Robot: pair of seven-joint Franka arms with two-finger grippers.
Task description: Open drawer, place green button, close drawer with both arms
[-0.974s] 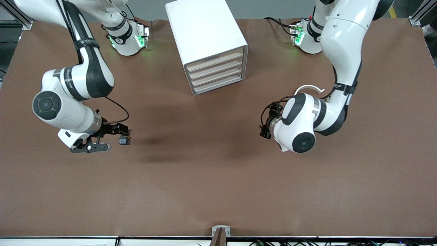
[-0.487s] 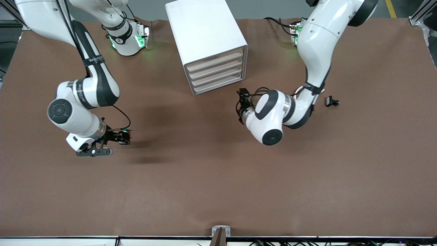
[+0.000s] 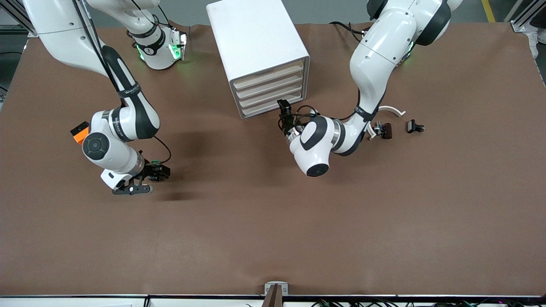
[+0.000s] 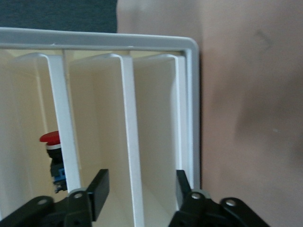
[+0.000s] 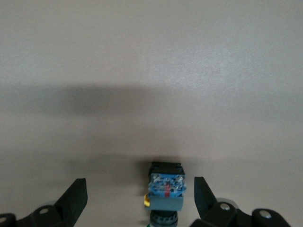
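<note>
Up near the table's top edge stands the cabinet (image 3: 260,53), its four drawers (image 3: 269,91) all shut in the front view. The left gripper (image 3: 285,111) hovers just in front of the lowest drawers, at the cabinet corner toward the left arm's end; its fingers (image 4: 98,191) are spread apart and hold nothing, with white slats of the cabinet front between them in the left wrist view. A red-capped switch (image 4: 51,151) shows inside one compartment there.

The right gripper (image 3: 160,170) is low over the table toward the right arm's end. Its fingers (image 5: 75,201) are spread wide on either side of the button (image 5: 165,189), apart from it; the button lies on the bare table (image 3: 273,221).

An orange block (image 3: 79,132) sits beside the right arm. Two black clips (image 3: 384,129) lie beside the left arm.
</note>
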